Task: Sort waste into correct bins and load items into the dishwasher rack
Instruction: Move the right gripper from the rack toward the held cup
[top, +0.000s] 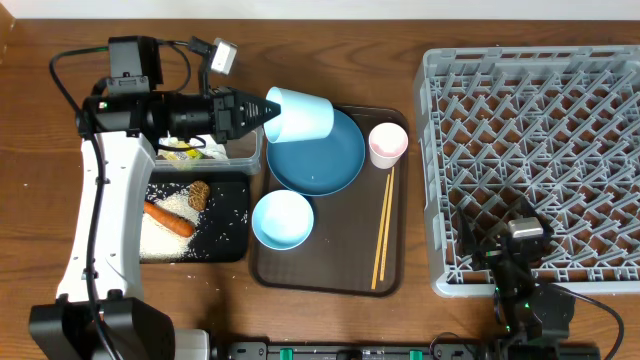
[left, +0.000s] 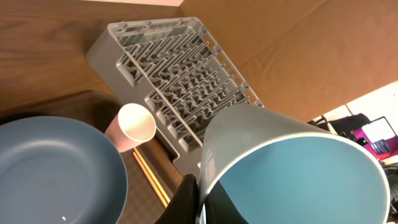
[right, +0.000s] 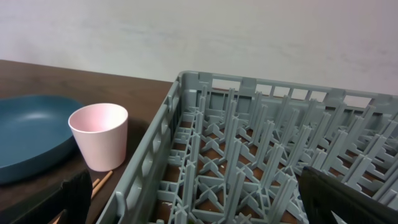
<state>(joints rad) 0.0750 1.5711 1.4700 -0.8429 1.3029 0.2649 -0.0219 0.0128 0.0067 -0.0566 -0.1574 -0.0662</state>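
Closest to the lens, in the left wrist view, is the light-blue cup (left: 292, 168). The left jaws are clamped on its rim, one finger (left: 189, 199) against the outside wall. The cup is in the air on its side, above the back left corner of the brown serving tray (top: 325, 280). Its long axis runs across the tray, with the mouth turned away from the tray toward the left arm (top: 110, 200) and the base toward the tray's middle.

On the tray, the dark-blue plate (top: 320, 165) lies flat in the back half. The pink cup (top: 388, 145) stands upright at the back right corner. The bowl (top: 282, 220) sits mouth up at the front left. The chopsticks (top: 382, 228) lie side by side along the tray's right edge, pointing front to back.

Left of the tray, at the back, the clear tub (top: 247, 155) holds the yellow-green wrapper (top: 185, 150); its print is too small to read. Left of the tray, at the front, the black tray (top: 235, 250) holds the carrot (top: 168, 218) lying diagonally, the brown lump (top: 199, 195) and scattered rice (top: 180, 240).

Right of the serving tray, the grey rack (top: 535, 120) rests on the desk (top: 40, 200). The right jaws stand wide apart over the rack, holding nothing.
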